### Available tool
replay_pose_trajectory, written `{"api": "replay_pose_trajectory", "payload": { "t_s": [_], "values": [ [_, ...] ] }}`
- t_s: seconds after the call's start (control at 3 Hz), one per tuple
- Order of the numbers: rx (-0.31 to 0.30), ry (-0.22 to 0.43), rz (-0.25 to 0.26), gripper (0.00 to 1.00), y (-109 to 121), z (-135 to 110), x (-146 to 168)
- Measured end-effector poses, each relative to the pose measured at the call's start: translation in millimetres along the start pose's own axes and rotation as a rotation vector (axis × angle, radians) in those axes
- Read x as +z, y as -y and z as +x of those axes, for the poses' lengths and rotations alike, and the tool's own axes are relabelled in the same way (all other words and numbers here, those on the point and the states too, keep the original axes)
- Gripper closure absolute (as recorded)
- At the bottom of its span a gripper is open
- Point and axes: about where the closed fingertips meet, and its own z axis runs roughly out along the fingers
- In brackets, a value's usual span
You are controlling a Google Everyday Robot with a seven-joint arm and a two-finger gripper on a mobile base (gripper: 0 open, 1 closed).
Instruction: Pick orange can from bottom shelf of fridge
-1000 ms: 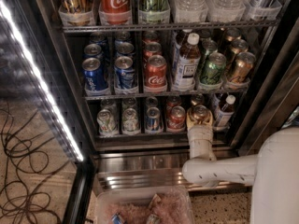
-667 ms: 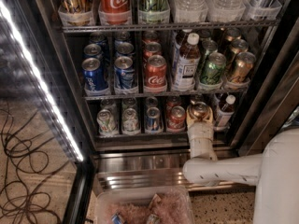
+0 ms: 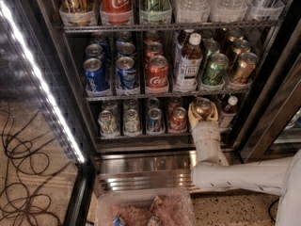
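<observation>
The orange can [image 3: 203, 106], copper with a silver top, is held up at the right end of the row above the bottom shelf [image 3: 141, 136] of the fridge [image 3: 141, 163]. My gripper [image 3: 203, 112] reaches in from the lower right. Its pale fingers [image 3: 192, 114] sit against both sides of the orange can, shut on it. The can is upright and lifted off the wire rack. A red can [image 3: 178, 118] stands just to its left, then a blue can [image 3: 154, 119] and two silver-green cans [image 3: 108, 122].
A small white-capped bottle [image 3: 229, 109] stands right of the gripper. The shelf above holds taller blue and red cans and bottles. The glass door with its light strip [image 3: 42, 84] stands open at left. A clear plastic bin [image 3: 141, 210] and cables [image 3: 23, 173] lie on the floor.
The gripper and the orange can between its fingers have moved up a little; the rest is unchanged.
</observation>
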Motion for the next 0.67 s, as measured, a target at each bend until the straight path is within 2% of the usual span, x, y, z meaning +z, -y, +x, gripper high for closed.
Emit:
{"api": "replay_pose_trajectory", "payload": {
  "t_s": [0.67],
  "values": [
    [0.084, -0.229, -0.058, 1.0, 3, 26, -45]
  ]
}}
